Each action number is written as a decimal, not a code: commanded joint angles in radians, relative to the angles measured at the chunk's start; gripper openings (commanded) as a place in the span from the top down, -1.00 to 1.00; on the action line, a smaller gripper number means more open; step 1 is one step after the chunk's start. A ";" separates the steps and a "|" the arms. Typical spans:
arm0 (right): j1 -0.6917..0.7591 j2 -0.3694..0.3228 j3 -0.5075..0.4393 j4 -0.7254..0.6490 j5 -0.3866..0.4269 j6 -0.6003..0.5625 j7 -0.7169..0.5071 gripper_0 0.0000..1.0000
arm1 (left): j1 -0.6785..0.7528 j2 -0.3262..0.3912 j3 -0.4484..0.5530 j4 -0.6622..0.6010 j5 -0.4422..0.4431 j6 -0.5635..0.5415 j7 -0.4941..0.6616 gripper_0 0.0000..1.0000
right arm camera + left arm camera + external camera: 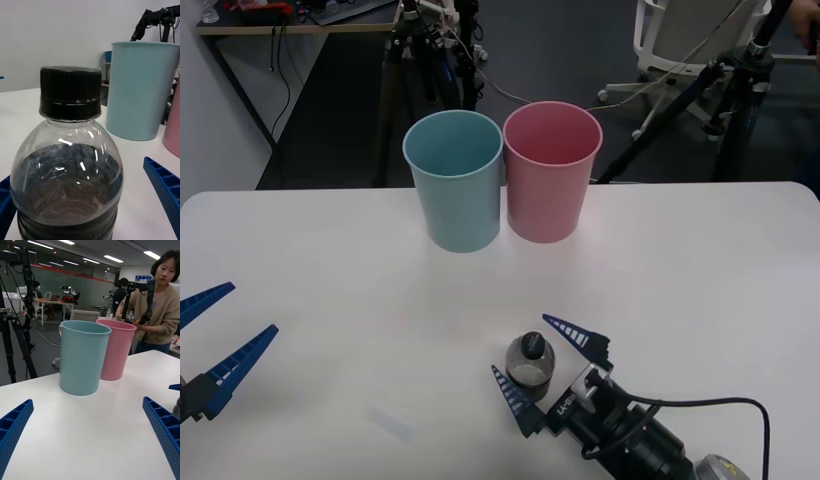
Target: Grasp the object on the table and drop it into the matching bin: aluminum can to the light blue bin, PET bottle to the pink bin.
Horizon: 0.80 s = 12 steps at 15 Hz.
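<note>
Two bins stand side by side at the far middle of the white surface point(700, 260): the light blue bin point(454, 180) and the pink bin point(551, 170), their walls touching or nearly so. Nearer the robot than the pink bin, the PET bottle point(531, 366) stands upright on the surface, black cap up. The right hand point(548, 366) sits around the bottle, its blue fingers point(513, 397) spread on either side and not pressing on it. The left hand point(208, 335) hovers well apart from the bottle, near the surface's left edge, fingers spread, holding nothing.
</note>
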State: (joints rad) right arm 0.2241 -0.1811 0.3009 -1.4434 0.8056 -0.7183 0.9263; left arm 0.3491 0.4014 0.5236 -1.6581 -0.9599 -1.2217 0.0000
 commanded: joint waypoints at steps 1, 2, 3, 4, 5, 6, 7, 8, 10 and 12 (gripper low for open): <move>0.001 0.000 0.000 0.000 0.000 0.000 0.003 0.15 | 0.000 0.000 0.000 0.000 0.000 0.000 0.000 -1.00; 0.001 0.000 0.000 0.000 0.000 0.000 0.006 0.66 | 0.000 0.000 0.000 0.000 0.000 0.000 0.000 -1.00; 0.003 0.000 0.000 0.000 -0.006 0.000 0.009 0.79 | 0.000 0.000 0.000 0.000 0.000 0.000 0.000 -1.00; 0.004 0.000 0.000 0.000 -0.006 0.000 0.012 0.84 | 0.000 0.000 0.000 0.000 0.000 0.000 0.000 -1.00; 0.006 0.002 0.000 0.000 -0.006 0.000 0.014 0.89 | 0.000 0.000 0.000 0.000 0.000 0.000 0.000 -1.00; 0.009 0.000 0.000 -0.002 -0.008 0.000 0.016 0.94 | 0.000 0.000 0.000 0.000 0.000 0.000 0.000 -1.00; 0.011 0.000 -0.002 0.000 -0.008 0.000 0.019 1.00 | 0.000 0.000 0.000 0.000 0.000 0.000 0.000 -1.00; 0.009 0.000 -0.002 0.000 -0.009 0.000 0.019 1.00 | 0.000 0.000 0.000 0.000 0.000 0.000 0.000 -1.00; 0.017 -0.003 -0.019 -0.012 -0.013 0.000 0.020 1.00 | 0.000 0.000 0.000 0.000 0.000 0.000 0.000 -1.00; 0.049 -0.020 -0.043 -0.052 -0.019 0.000 0.017 1.00 | 0.000 0.000 0.000 0.000 0.000 0.000 0.000 -1.00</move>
State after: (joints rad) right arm 0.2608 -0.1933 0.2677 -1.4790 0.7911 -0.7177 0.9447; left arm 0.3491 0.4014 0.5236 -1.6581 -0.9599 -1.2217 0.0000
